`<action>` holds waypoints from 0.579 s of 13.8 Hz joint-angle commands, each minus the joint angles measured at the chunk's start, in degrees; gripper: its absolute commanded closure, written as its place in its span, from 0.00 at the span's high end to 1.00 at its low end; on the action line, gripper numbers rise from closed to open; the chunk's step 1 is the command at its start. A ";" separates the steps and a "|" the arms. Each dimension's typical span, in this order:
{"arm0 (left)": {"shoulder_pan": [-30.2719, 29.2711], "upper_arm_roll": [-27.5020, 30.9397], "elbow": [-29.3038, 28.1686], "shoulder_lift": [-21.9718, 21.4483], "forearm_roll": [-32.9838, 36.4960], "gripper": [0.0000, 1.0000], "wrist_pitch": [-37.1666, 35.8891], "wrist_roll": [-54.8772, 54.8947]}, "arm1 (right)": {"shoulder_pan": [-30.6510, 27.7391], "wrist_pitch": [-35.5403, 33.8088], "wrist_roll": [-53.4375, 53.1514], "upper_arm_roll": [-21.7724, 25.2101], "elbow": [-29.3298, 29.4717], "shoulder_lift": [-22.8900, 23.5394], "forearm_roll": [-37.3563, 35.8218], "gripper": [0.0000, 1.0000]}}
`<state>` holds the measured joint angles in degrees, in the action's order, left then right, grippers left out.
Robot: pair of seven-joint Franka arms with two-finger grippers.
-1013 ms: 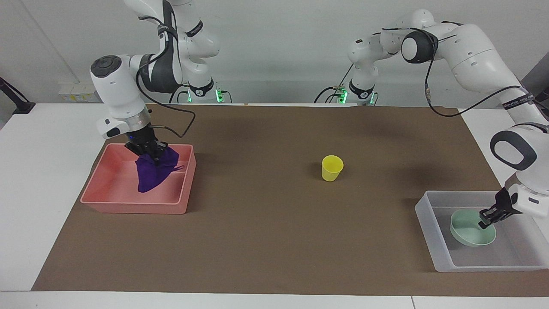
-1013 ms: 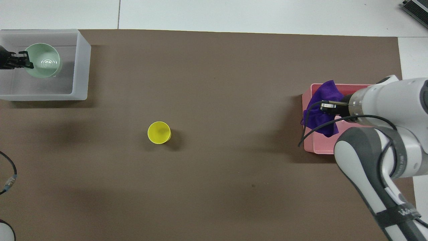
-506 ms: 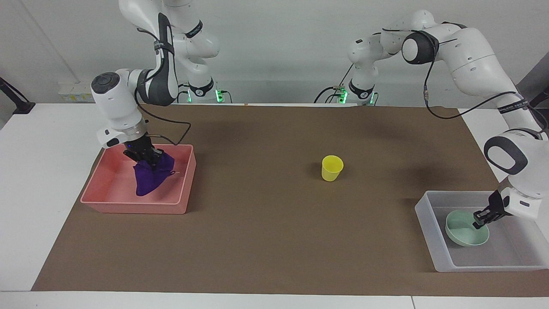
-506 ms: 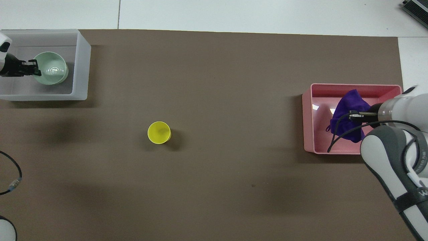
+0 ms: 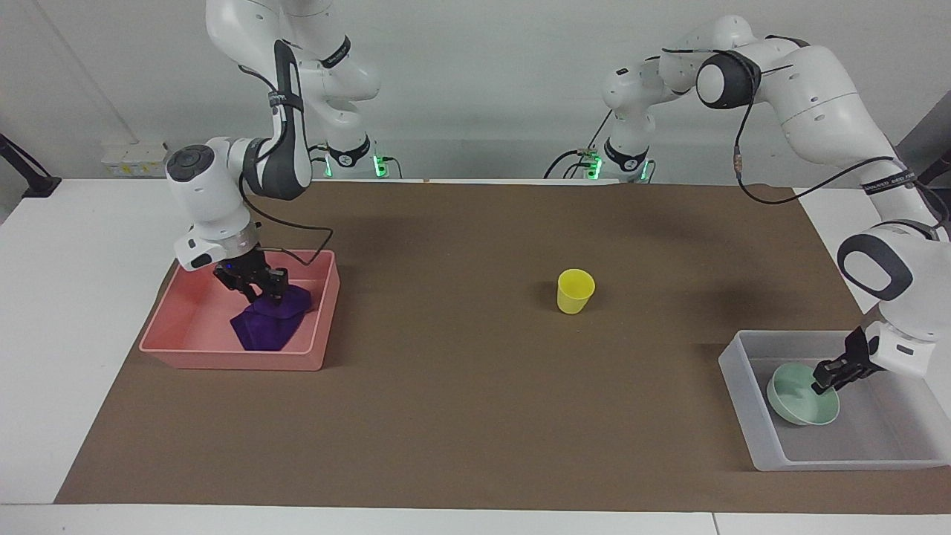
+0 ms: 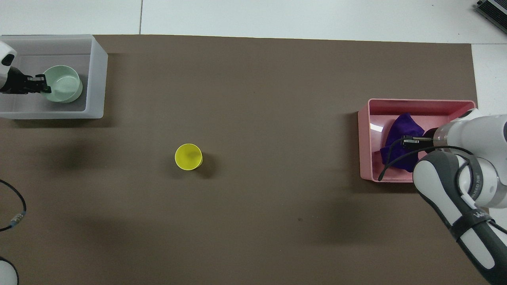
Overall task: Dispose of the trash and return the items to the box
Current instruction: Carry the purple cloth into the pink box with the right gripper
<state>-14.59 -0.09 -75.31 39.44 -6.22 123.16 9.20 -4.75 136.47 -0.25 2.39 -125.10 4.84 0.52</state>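
Note:
The purple cloth trash (image 5: 269, 325) lies in a heap on the floor of the pink tray (image 5: 178, 338). My right gripper (image 5: 261, 290) stands right over the heap with its fingers apart, tips at the cloth's top. From overhead the cloth (image 6: 398, 132) shows beside the right gripper (image 6: 408, 141). The mint-green bowl (image 5: 796, 401) sits tilted inside the translucent box (image 5: 743, 397), and my left gripper (image 5: 823, 380) is at its rim. In the overhead view the left gripper (image 6: 42, 84) touches the bowl (image 6: 63, 79) inside the box (image 6: 98, 79). The yellow cup (image 5: 576, 290) stands upright mid-table.
A brown mat (image 5: 461, 416) covers the table between the two trays. The cup (image 6: 188, 156) stands alone on it. The pink tray (image 6: 363, 150) sits at the right arm's end and the box at the left arm's end. A loose cable (image 6: 16, 213) lies near the left arm's base.
The right gripper came down into the pink tray, and the hanging cloth settled into a heap on its floor. The left gripper lowered the bowl deeper into the box.

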 commanded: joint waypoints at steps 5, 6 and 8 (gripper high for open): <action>4.91 -0.26 -12.80 -17.34 1.03 1.00 -2.14 0.47 | 1.49 -15.76 -2.12 -1.07 7.58 -6.42 -0.87 1.00; 6.66 -0.26 -16.84 -20.77 1.03 1.00 -2.13 0.47 | 1.67 -18.32 -2.65 -1.15 8.81 -7.30 -1.48 1.00; 10.00 -0.26 -22.75 -26.75 1.03 1.00 -2.83 0.12 | 1.94 -21.41 -6.24 -1.24 10.74 -8.53 -1.58 1.00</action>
<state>-7.67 -1.20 -87.78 21.05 -6.10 119.87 9.40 -3.04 117.64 -3.18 1.35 -115.97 -2.77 0.23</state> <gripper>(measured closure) 0.000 0.000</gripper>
